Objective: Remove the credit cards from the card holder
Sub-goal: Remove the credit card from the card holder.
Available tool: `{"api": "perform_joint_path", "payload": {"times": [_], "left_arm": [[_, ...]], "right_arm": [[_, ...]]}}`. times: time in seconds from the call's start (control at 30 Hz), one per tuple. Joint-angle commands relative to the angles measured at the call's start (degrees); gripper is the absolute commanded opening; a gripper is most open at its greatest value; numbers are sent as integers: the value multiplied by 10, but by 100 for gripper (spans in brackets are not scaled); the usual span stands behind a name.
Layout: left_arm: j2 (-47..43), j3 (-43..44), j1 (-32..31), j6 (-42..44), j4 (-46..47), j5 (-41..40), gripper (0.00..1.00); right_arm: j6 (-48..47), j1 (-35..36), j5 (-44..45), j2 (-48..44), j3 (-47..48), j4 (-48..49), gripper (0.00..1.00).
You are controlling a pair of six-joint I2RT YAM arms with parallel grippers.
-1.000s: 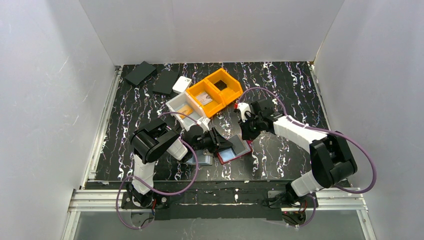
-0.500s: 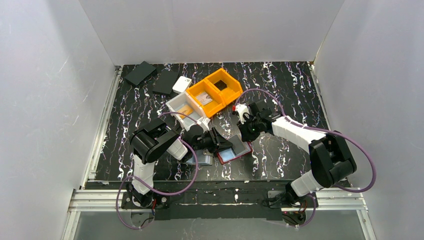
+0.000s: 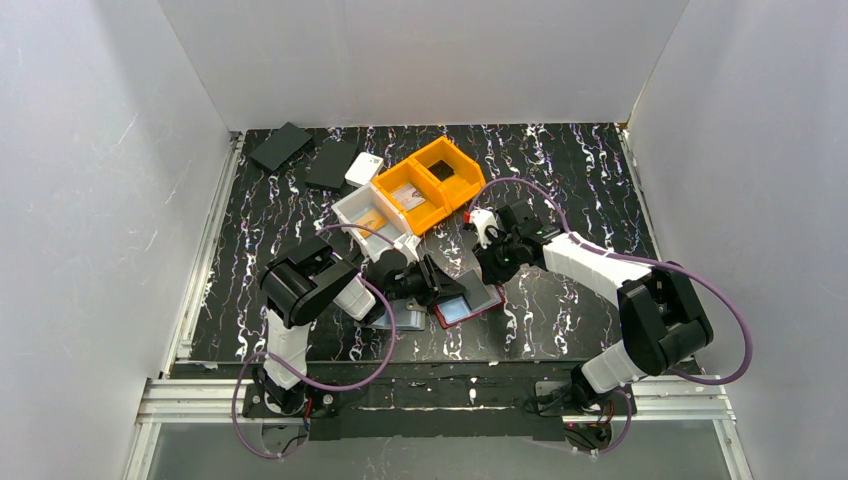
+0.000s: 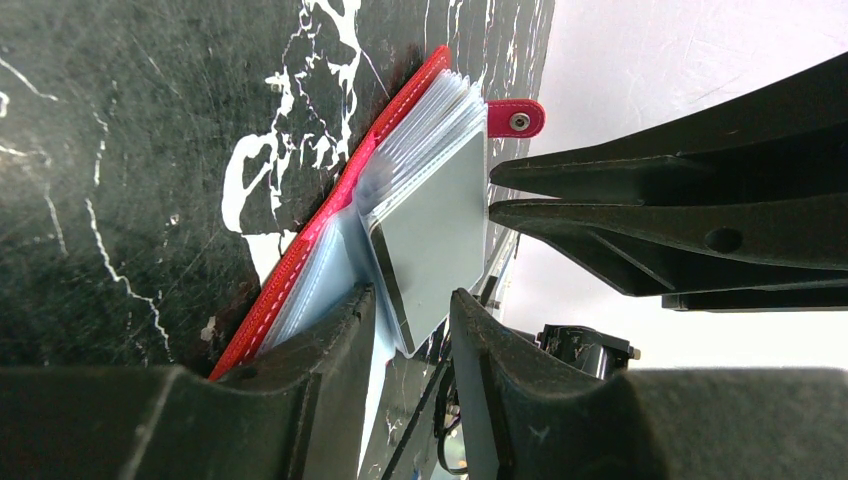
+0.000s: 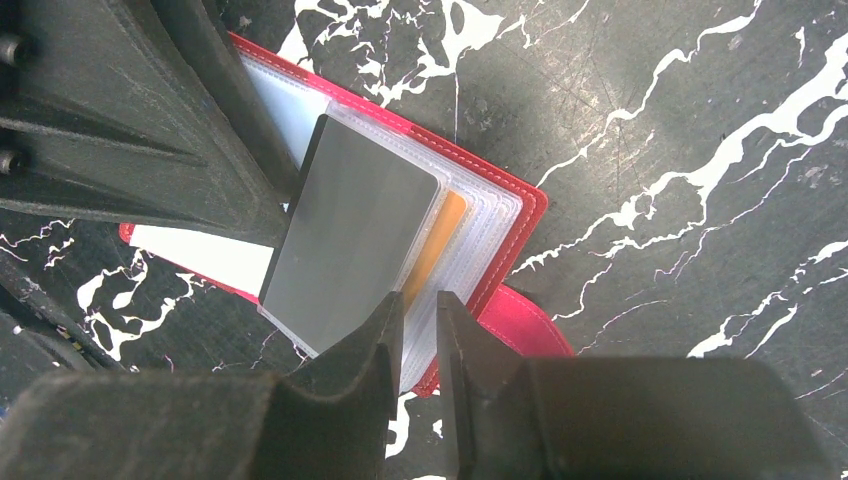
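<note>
The red card holder (image 3: 468,301) lies open at the table's front middle, its clear sleeves fanned out. A grey card (image 5: 350,230) stands lifted off the sleeves, and an orange card (image 5: 435,250) sits in a sleeve under it. My left gripper (image 3: 437,285) reaches in from the left. Its jaws (image 4: 412,300) stand a little apart, with the grey card's (image 4: 430,235) lower corner between them and one finger (image 4: 335,350) on the holder's left page. My right gripper (image 3: 492,268) hovers over the holder's right edge. Its jaws (image 5: 420,300) are open by a narrow gap with nothing clamped.
Orange bins (image 3: 430,183) and a white bin (image 3: 375,220) stand just behind the holder. Two black flat items (image 3: 280,146) (image 3: 332,164) and a small white box (image 3: 364,168) lie at the back left. A grey flat piece (image 3: 402,319) lies under the left arm.
My right gripper has drifted slightly left and to the front over the holder's right edge. The left gripper and the holder have stayed put.
</note>
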Motion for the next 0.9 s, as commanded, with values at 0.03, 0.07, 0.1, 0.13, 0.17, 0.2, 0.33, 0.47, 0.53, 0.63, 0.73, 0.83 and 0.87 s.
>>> {"api": "perform_joint_path", "payload": {"times": [0.03,0.07,0.1,0.13,0.17,0.2,0.33,0.47,0.53,0.63,0.73,0.83,0.87], "left_arm": [[-18,3,-6,7,-37,-4,33],[-18,4,-7,6,-37,-4,33],[-18,4,-6,5,-37,-5,33],[-18,5,-7,5,-37,-5,33],[-19,5,-7,5,-37,-5,33],[-18,5,-8,5,-37,-4,33],[-20,5,-8,5,-37,-5,33],[-19,4,-9,4,-37,-5,33],[-19,5,-9,4,-37,-5,33],[-19,7,-9,4,-37,-4,33],[-20,9,-10,2,-37,-5,33],[-20,9,-10,1,-37,-4,33],[-21,9,-10,0,-37,-4,33]], "right_arm": [[0,6,7,-2,27,0,27],[-2,7,10,-1,28,0,28],[-2,8,13,0,29,-1,28],[-3,10,16,0,29,-1,29],[-4,11,20,0,29,-1,30],[-4,12,22,0,29,-1,30],[-4,14,30,-4,33,-4,33],[-2,14,30,-10,34,-4,34],[-4,15,33,-7,30,-1,34],[-5,19,36,3,31,-2,34],[-7,32,57,15,26,-1,34],[-8,41,80,25,27,-1,34],[-8,42,91,29,29,-3,34]]}}
